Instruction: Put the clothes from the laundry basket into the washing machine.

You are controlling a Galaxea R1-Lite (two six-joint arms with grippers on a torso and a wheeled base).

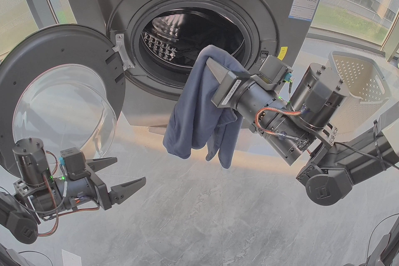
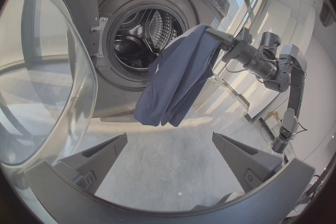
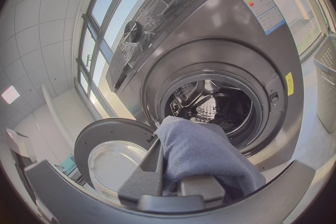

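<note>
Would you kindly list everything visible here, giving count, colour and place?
washing machine: one, grey, straight ahead.
drum: one, dark metal, inside the machine.
door: one, dark rim with clear glass, open, on the left.
garment: one, blue, hanging from the right gripper before the drum.
laundry basket: one, pale, right of the machine.
floor: one, grey marbled, underneath.
left gripper: one, black, open, low near the door.
right gripper: one, black, shut on the garment.

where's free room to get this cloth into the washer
Free: the drum mouth toward the open door; bare floor between left gripper and washer. Crowded: the lower right rim, where the right gripper holds the blue cloth.
</note>
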